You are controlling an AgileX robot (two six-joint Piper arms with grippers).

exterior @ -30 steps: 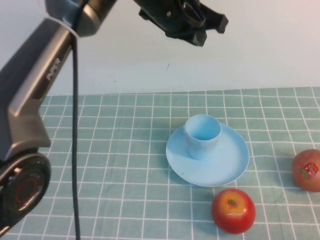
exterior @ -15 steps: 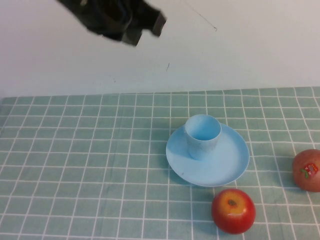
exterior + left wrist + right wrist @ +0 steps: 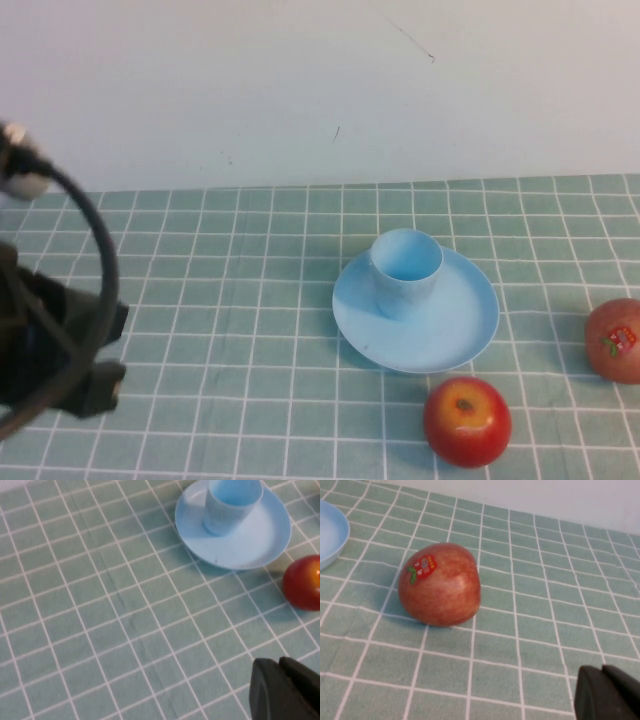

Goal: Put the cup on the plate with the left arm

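One cup, upright and empty, standing on the one plate, off-centre toward its far-left rim; position unchanged from half a second ago. Two red apples on the checked table: one just beside the plate's near edge, one with a sticker at the right border, apart from the plate. Left claw, seen high against the wall half a second ago, now at the view's left edge, still high above the table, well apart from the cup; finger state cannot be told. Looping black cable above it. Right claw near the stickered apple; finger state cannot be told.
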